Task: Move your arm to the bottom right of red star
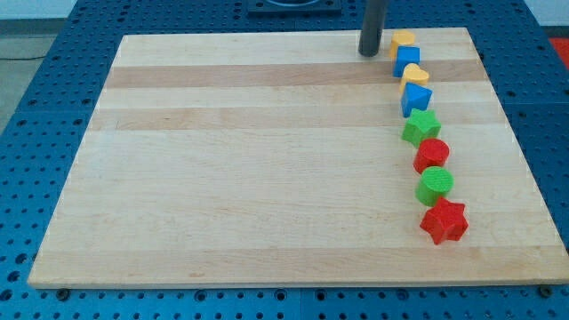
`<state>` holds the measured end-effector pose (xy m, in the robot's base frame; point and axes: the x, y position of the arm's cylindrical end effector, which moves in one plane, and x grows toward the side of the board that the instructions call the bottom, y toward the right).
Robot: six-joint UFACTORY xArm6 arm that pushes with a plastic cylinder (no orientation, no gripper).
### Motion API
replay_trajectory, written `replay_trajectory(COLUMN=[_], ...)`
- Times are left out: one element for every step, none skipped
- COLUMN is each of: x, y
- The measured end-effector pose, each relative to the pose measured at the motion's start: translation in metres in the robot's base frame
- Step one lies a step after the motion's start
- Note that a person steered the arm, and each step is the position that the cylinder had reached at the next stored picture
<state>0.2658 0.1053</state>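
Red star sits nearest the view's bottom, toward the right edge of the wooden board, last in a curved line of blocks. Touching it just above: green round block. Then red round block, touching the green one. Above that a green star, then a blue block, looks triangular, with a yellow heart-like block touching its top. Further up a blue cube, and a yellow hexagonal block at the far end, close to the board's top edge. All eight run in a chain up the view's right side, neighbours touching or nearly so.

My tip rests at the board's top edge, just left of the top yellow and blue blocks, not touching them, well apart from the red star. No hand here, just a plain rod; nothing is held. Blue perforated table surrounds the board.
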Motion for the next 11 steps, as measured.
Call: replay_trajectory(x=[0.067, 0.153, 0.234, 0.298, 0.347, 0.352, 0.347, 0.331, 0.319, 0.319, 0.309], y=[-0.029, -0.052, -0.067, -0.060, -0.028, 0.019, 0.097, 0.143, 0.121, 0.101, 0.094])
